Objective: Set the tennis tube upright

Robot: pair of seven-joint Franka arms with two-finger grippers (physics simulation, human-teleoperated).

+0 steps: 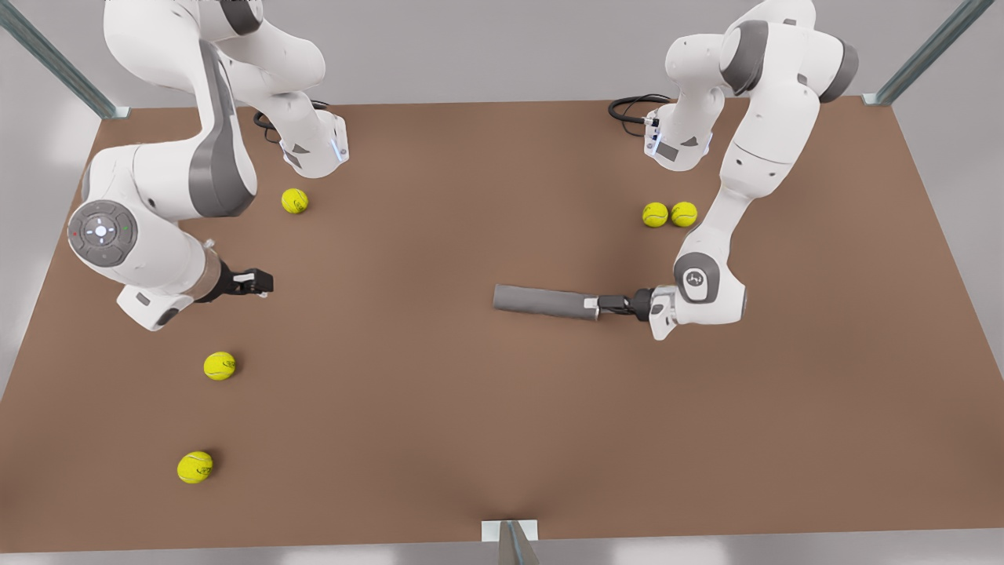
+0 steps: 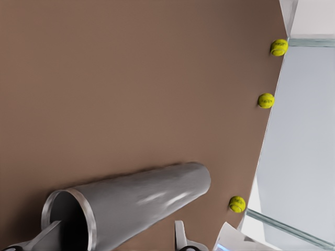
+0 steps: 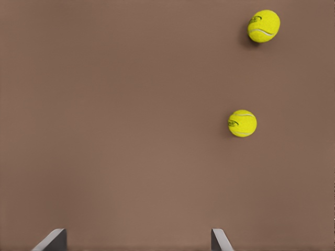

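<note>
Spread at the tube's open, light-rimmed end, my left gripper (image 1: 602, 304) has one finger (image 2: 49, 238) over the mouth and the other outside the wall. The tube lies flat on the table (image 1: 502, 439), mid-scene, a little toward the front view's right. Its long axis runs almost straight across that view, the closed end pointing left, the rim toward my wrist. To stand it well, I judge I should first close on the tube, swing the closed end down onto bare table, and let go only once it sits square. My right gripper (image 1: 255, 282), fingers spread and empty, waits at the left near two balls (image 1: 220, 366).
</note>
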